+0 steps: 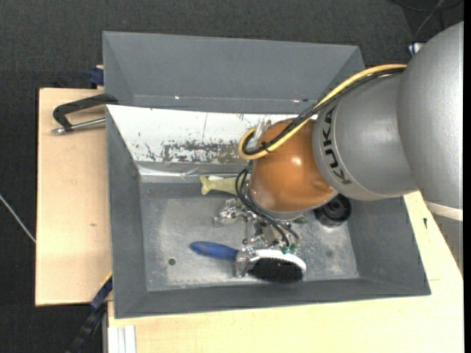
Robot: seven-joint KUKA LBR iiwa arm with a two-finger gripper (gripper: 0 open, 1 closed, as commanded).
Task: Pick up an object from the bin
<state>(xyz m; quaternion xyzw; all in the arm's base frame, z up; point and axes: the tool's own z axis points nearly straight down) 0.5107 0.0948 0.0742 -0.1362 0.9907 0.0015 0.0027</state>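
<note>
Hanging low at the frame's lower middle, the gripper [263, 243] hovers just over a black oval brush with blue handle [278, 269] near the front wall of the grey metal bin [221, 300]; clenched or released, I cannot tell.

A cream, bone-like piece [215, 185] is lying at the foot of the bin's [124, 212] back wall. A black round thing [335, 211], perhaps a cap, is sitting well apart, toward the right wall, partly hidden.
</note>
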